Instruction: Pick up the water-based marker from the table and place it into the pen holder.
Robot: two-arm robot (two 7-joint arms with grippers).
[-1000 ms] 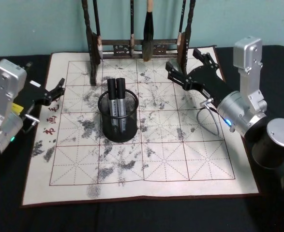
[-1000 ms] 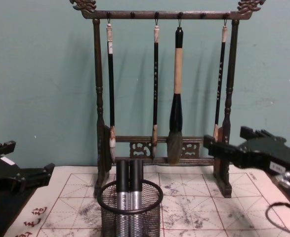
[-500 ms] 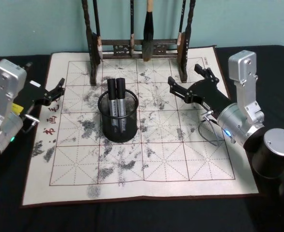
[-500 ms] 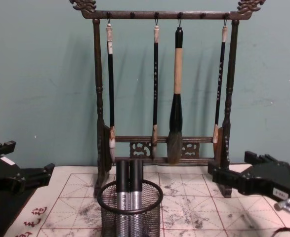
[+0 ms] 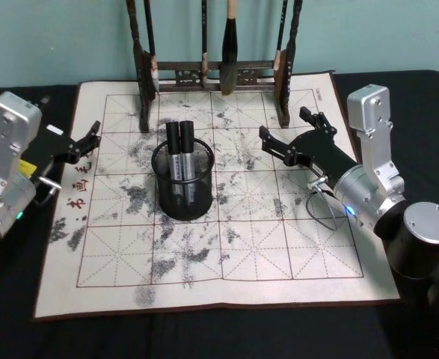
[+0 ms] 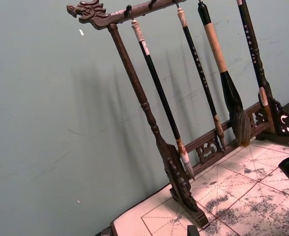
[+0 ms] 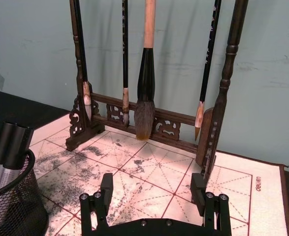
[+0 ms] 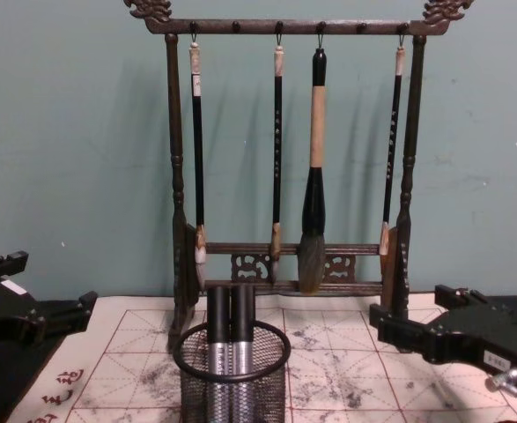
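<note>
Black-capped, silver-barrelled water-based markers (image 5: 180,161) standing upright side by side in the black wire-mesh pen holder (image 5: 183,196), on the counter's (image 5: 204,333) ink-stained mat (image 5: 264,247), right tool (image 5: 289,134) fingers apart, empty, left tool (image 5: 88,140) fingers apart at mat's edge

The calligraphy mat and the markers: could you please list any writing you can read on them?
"deli", or close to it, sideways on the mat's right border; not fully sharp.
Red characters on the mat's left margin: too blurred to read.
Print on the markers in the pen holder: too small to read.
</note>
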